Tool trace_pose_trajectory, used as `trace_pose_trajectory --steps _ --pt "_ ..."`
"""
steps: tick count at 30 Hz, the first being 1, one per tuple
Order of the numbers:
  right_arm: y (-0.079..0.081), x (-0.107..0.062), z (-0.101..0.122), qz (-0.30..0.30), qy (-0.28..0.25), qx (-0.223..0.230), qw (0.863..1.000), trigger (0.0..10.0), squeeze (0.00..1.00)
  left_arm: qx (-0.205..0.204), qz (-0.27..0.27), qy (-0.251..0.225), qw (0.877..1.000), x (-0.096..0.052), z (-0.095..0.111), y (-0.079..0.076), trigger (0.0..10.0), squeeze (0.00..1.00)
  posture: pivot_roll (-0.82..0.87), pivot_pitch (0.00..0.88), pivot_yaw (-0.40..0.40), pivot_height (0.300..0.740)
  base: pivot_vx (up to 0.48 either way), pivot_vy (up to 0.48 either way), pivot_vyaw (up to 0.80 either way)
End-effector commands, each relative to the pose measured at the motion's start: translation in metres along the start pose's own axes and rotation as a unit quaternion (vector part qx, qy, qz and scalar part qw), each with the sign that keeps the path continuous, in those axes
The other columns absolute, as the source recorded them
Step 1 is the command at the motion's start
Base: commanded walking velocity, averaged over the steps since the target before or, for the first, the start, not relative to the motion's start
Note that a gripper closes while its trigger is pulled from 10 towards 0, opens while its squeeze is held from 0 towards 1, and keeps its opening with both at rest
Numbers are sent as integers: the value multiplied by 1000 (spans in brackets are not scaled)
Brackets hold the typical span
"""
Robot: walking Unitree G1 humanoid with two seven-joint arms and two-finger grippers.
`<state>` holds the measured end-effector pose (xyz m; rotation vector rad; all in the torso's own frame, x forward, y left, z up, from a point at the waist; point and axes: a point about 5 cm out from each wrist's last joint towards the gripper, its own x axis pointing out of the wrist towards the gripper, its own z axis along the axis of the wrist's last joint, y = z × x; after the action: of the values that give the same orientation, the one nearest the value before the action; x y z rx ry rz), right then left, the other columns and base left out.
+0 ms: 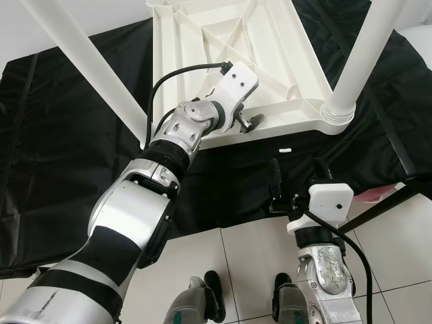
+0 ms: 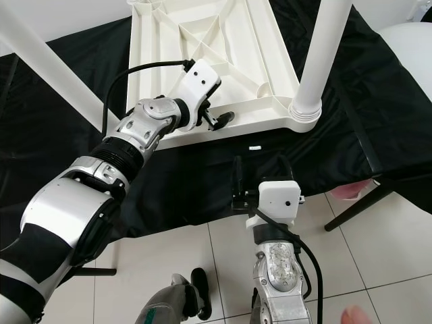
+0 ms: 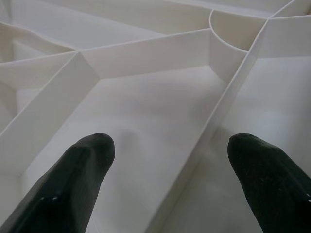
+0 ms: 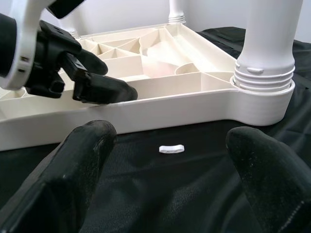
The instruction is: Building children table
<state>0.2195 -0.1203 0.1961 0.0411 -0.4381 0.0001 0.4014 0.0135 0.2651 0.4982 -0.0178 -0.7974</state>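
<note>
A white plastic children's table [image 1: 270, 40] lies upside down on a black cloth [image 1: 61, 142], ribbed underside up. One white leg [image 1: 361, 61] stands screwed into its near right corner socket. Another leg [image 1: 88, 57] slants up from the near left corner. My left gripper [image 1: 250, 123] hovers over the table's near edge, open, its fingertips [image 3: 92, 150] above a ribbed cell with nothing between them. Lower, by the cloth's front edge, my right gripper [image 1: 297, 177] is open and empty, pointing at the near rim [image 4: 184, 104]. A small white piece [image 4: 172, 148] lies on the cloth before it.
White tiled floor [image 1: 250, 250] begins right at the cloth's front edge, where my feet stand. A black stand leg [image 1: 385, 206] and something pink [image 1: 371, 196] sit at the right. A rounded white object [image 2: 412, 40] is at the far right.
</note>
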Motion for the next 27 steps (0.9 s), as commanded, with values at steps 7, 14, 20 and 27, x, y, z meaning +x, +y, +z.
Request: trace_pose_trajectory --steps 7,14,20,27 --pt "4 -6 2 -7 9 8 1000 10000 0 -33 -67 2 997 11 -4 -27 10000 0 -222 348 246 740 0 0 0" --pt "3 -7 3 -6 11 7 1000 10000 0 -38 -76 -23 996 16 12 -33 10000 0 -224 358 237 740 0 0 0" --pt "4 -8 4 -3 12 8 1000 10000 0 -36 -85 -41 995 19 24 -39 10000 0 -223 366 231 740 0 0 0" --pt "4 -10 4 -2 17 8 1000 10000 0 -27 -104 -55 993 24 36 -51 10000 0 -225 375 229 740 0 0 0"
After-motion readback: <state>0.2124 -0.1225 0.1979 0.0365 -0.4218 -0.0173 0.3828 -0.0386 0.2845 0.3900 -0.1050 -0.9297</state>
